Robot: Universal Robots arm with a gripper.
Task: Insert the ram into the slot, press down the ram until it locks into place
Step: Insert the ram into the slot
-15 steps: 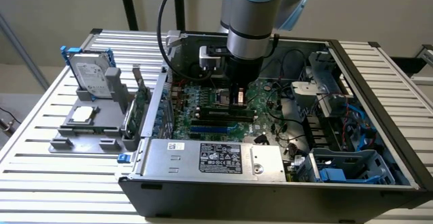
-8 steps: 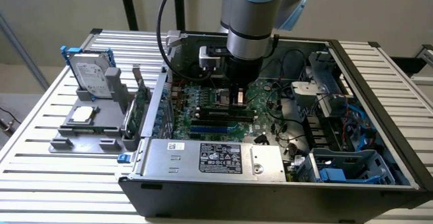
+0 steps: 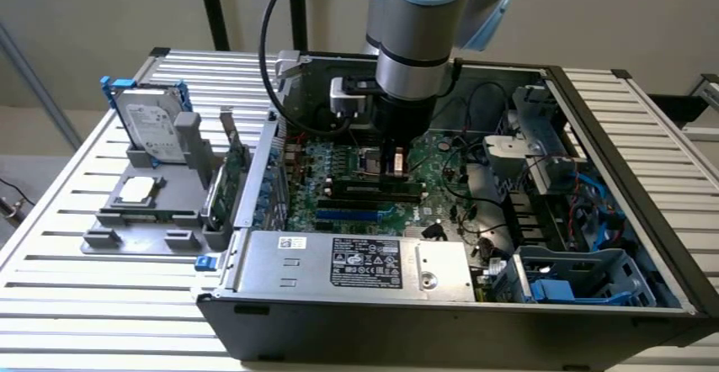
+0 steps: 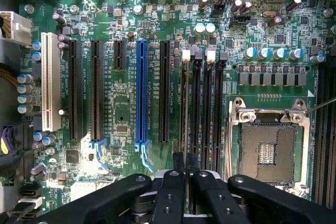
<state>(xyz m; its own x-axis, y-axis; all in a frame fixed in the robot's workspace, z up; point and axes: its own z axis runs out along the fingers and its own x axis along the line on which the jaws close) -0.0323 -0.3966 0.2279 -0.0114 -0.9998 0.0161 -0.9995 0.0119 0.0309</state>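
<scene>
In the exterior view, the arm (image 3: 416,44) is reaching down from the top centre of the frame into the open case (image 3: 450,330). The gripper (image 3: 393,172) is sitting low over the board (image 3: 337,153), at mid-frame. It is just above the row of black memory sockets, where the slot (image 3: 371,192) is lying. A narrow dark piece is showing below the fingertips. I am taking it for the ram (image 3: 392,158), standing on edge in the slot. A drive (image 3: 151,124) is standing well apart on the exterior view's left.

In the wrist view, the fingers (image 4: 172,192) are pressing close together with only a sliver between them. A thin dark edge is showing below that sliver, apparently the ram (image 4: 186,167) edge-on under the empty gripper. It is lining up along the slot (image 4: 185,103), the memory socket nearest the blue slot (image 4: 141,93) and away from the CPU socket (image 4: 268,150). A white clip (image 4: 185,55) is marking the slot's far end.

The ram is likely light, stiff and brittle, with delicate chips and contacts. It is best held by its flat faces near the middle of the upper edge, clear of the contact edge. It will probably tilt or bind unless it is pressed squarely.
</scene>
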